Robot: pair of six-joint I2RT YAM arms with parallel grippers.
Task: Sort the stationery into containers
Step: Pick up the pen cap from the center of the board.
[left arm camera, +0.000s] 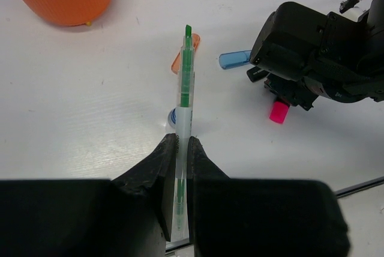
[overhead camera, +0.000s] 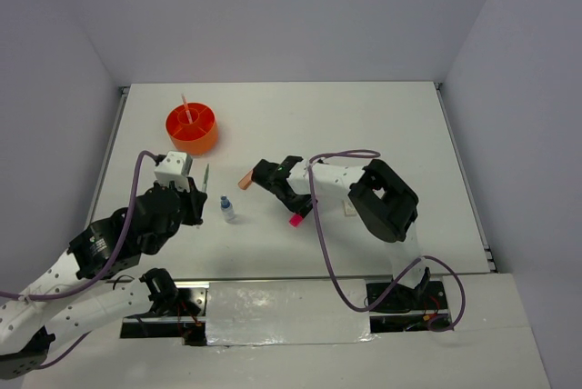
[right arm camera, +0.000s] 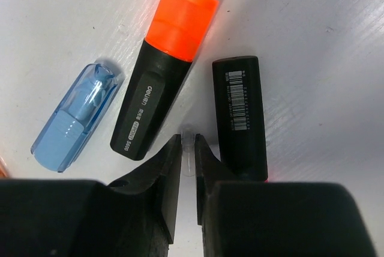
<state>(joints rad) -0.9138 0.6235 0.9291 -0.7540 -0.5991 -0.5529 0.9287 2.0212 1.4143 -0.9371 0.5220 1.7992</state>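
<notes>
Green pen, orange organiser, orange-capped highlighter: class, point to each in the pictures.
green pen [left arm camera: 185,89], left wrist view, middle of its barrel.
orange organiser [overhead camera: 193,145], top external view, front outer wall.
orange-capped highlighter [right arm camera: 165,74], right wrist view, black body.

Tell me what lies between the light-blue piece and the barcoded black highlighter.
The orange-capped highlighter lies between them, shown in the right wrist view.

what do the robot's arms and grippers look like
The left arm and right arm are white links with bulky black joint housings, each trailed by a purple cable. The left gripper and right gripper have matte black wedge-shaped fingers.
</notes>
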